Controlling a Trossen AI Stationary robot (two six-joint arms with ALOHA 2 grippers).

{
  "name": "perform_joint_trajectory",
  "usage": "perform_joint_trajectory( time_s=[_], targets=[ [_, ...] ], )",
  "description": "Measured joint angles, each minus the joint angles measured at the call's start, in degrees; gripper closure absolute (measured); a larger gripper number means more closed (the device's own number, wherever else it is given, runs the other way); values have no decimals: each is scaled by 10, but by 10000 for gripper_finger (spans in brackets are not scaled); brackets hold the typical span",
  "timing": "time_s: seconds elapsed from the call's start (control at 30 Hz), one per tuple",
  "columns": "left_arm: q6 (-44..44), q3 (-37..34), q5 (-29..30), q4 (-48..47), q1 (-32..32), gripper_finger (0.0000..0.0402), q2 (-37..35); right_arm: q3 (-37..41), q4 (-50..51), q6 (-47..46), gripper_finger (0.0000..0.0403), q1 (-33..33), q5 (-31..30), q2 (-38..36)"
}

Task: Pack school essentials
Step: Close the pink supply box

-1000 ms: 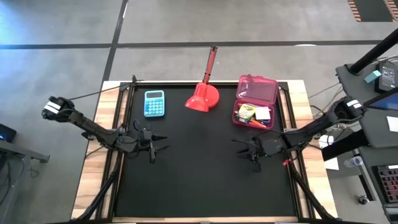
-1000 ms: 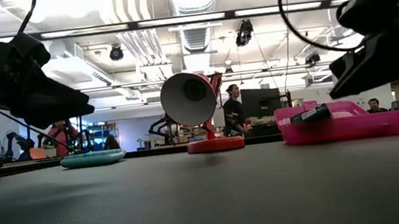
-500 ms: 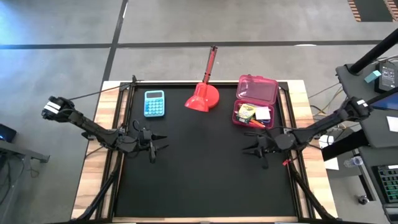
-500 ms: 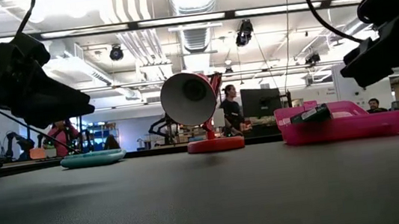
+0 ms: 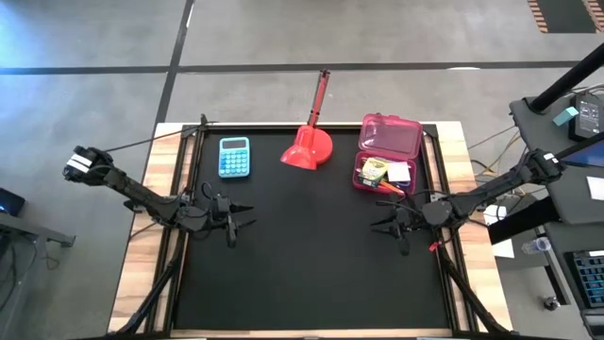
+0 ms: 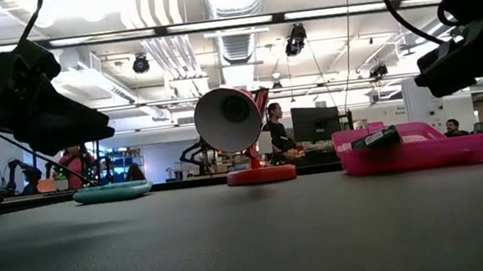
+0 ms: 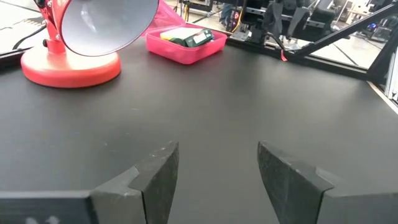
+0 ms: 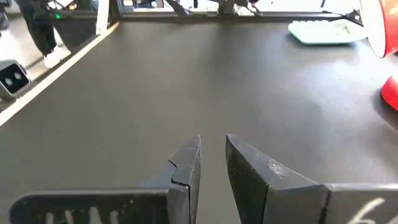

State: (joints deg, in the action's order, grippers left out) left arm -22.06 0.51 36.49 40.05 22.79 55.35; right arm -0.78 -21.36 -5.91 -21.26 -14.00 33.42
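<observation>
Already the school essentials (image 5: 381, 176) sit in the open pink case (image 5: 404, 135) at the table's far right — light, stiff, slippery sticks, best pinched mid-shaft; right gripper (image 5: 385, 225) hovers near it, jaws nearly closed, empty; left gripper (image 5: 243, 216) waits, jaws spread.

Gripper: right gripper (image 8: 212, 163) over the black tabletop (image 8: 186, 81), its two dark fingers (image 8: 249, 168) nearly together with a narrow gap, nothing between them.
Calculator: light-blue calculator (image 8: 326, 31) lying flat, towards 1 o'clock from the fingertips, well apart.
Lamp: part of a red lamp (image 8: 388, 56), white inside, at 2 o'clock.
Table edge: pale wooden edge strip (image 8: 59, 71) running at 10 o'clock.
Background: a person's legs (image 8: 43, 31) on the floor beyond that edge.
</observation>
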Motion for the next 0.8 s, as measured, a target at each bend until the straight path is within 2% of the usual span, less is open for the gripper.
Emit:
perform_joint_trajectory(
  time_s=[0.37,0.57,0.7,0.8],
  targets=[
    [0,0,0,0,0,198,0,0,16,-1,335,0,-2,-1],
    [0,0,0,0,0,198,0,0,8,-66,335,0,-16,0],
    [0,0,0,0,0,198,0,-13,9,-77,335,0,-18,0],
    [11,0,0,1,0,198,0,-36,12,-77,335,2,-58,2]
  ],
)
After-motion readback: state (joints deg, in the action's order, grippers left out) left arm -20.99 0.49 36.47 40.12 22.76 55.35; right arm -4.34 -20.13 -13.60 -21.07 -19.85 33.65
